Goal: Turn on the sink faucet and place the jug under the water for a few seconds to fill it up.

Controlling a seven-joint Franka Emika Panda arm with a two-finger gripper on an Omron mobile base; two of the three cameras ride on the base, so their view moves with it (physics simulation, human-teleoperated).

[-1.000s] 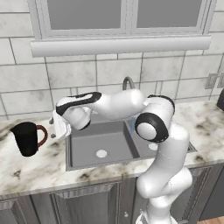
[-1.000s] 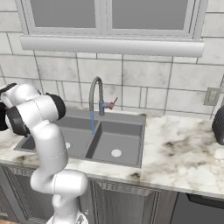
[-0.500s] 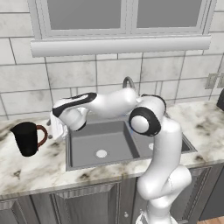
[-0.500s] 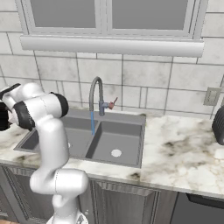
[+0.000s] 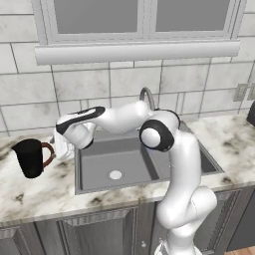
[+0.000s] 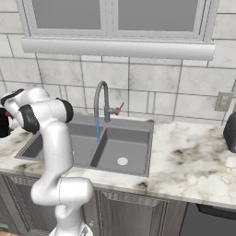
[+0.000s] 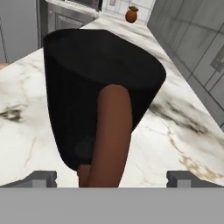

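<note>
The black jug [image 5: 29,157] stands upright on the marble counter left of the sink [image 5: 94,169], its reddish-brown handle [image 5: 48,154] turned toward the basin. My gripper [image 5: 56,149] is right beside that handle. In the hand view the jug [image 7: 87,78] looms close, and the gripper [image 7: 111,178] is open with one fingertip on each side of the handle [image 7: 111,131], apart from it. The grey gooseneck faucet [image 6: 101,97] has a thin blue stream of water [image 6: 97,129] falling into the left basin of the sink [image 6: 133,152]. My arm hides most of the faucet [image 5: 146,93] in the left base view.
The faucet's small red-tipped lever [image 6: 117,109] sticks out to the right. A dark appliance [image 6: 230,131] stands on the counter at the far right below a wall outlet [image 6: 223,101]. An orange fruit [image 7: 131,15] sits far along the counter beyond the jug.
The arm has swung further left, bringing the hand from over the sink's left edge up to the jug's handle. The jug, faucet and water are unchanged.
</note>
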